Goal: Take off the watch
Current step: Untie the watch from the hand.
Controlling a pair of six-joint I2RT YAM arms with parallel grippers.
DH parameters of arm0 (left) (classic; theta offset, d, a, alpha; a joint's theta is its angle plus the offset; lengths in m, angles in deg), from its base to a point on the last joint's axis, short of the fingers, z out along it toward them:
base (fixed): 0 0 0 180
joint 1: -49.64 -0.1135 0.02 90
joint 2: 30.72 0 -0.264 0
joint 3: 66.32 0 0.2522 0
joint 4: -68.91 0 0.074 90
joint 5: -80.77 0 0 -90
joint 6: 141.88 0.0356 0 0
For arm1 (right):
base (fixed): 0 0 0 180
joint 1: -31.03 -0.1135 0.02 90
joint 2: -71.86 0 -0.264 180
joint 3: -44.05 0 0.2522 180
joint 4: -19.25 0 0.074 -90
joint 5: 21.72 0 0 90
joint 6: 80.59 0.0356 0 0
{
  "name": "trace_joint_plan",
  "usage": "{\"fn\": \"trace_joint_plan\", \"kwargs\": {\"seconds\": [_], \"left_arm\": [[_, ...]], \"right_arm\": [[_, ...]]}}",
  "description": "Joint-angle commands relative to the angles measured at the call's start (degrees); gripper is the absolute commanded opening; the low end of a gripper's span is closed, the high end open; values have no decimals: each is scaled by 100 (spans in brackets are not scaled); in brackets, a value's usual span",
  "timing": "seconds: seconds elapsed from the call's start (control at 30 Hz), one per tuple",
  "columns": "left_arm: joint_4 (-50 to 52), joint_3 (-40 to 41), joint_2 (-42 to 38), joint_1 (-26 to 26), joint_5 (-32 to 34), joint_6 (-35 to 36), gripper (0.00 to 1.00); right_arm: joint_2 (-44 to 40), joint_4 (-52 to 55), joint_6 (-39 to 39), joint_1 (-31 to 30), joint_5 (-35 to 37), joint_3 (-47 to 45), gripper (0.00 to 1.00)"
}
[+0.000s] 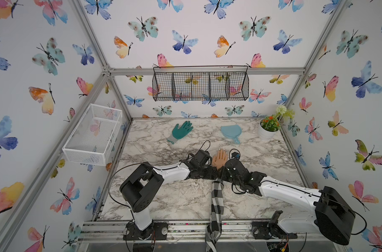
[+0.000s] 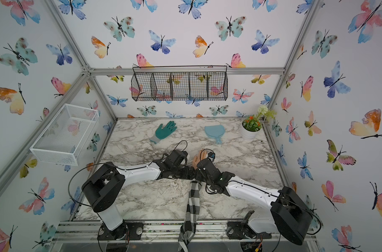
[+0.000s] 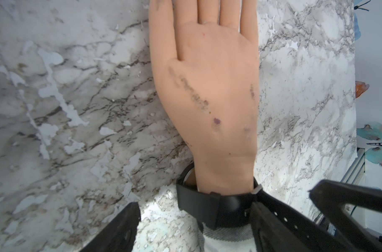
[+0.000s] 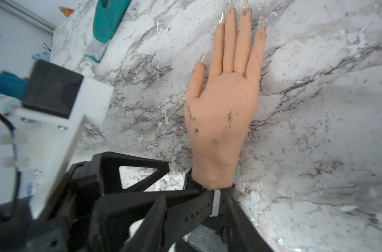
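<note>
Watch (image 3: 229,205) wraps the mannequin hand's (image 3: 211,98) wrist; I see the left end effector (image 3: 195,205) open astride it, the right end effector (image 4: 194,207) open around the strap (image 4: 192,215).

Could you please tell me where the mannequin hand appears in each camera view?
In a top view: mannequin hand, middle of the table, beyond the striped sleeve.
In a top view: mannequin hand at the same spot, partly hidden.
Left wrist view: mannequin hand central, large, fingertips cut off.
Right wrist view: mannequin hand central, whole, nails showing.
Shared landmark: the marble table in all four; the watch on the wrist in both wrist views.
</note>
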Motion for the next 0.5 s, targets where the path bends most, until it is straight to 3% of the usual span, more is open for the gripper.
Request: {"fn": "trace_joint_plan", "kwargs": {"seconds": [0.0, 0.17, 0.47], "left_arm": [[243, 150, 0, -48, 145, 35, 81], [234, 263, -98, -176, 112, -15, 81], [287, 337, -229, -339, 174, 77, 81]], "right_arm": [[-227, 96, 67, -3, 67, 34, 59], [-471, -277, 246, 3, -90, -277, 73], [-563, -1980, 573, 477, -1231, -1212, 75]]}}
